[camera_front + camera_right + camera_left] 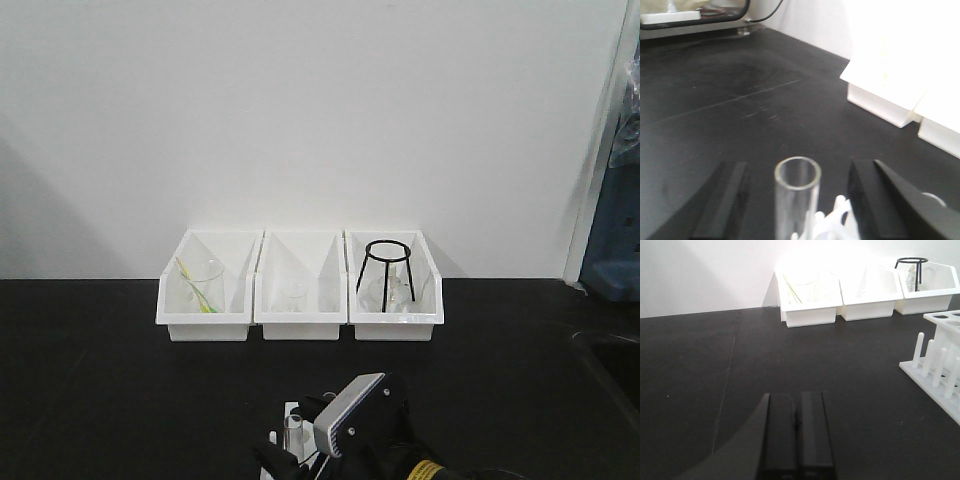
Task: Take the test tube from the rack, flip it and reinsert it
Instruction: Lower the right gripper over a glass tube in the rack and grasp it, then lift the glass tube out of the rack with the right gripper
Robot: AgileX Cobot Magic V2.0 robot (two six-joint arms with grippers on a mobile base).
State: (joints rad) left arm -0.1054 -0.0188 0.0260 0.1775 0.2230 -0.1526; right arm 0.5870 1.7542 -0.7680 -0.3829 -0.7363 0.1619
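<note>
Bottom centre of the left wrist view, the left claw [797,432] has its fingers pressed together on nothing; low in the right wrist view, the right claw [797,170] stands apart on either side of the upright test tube [796,200] (open mouth up), not touching it, with the white rack [932,382] at the tube's foot; farther back, three white bins [300,305] line the table's [90,380] far edge.

Bright, even room light; the white bins [870,305] blow out into glare in both wrist views, the near test tube [796,210] is blurred, the black surface [100,380] looks matte
</note>
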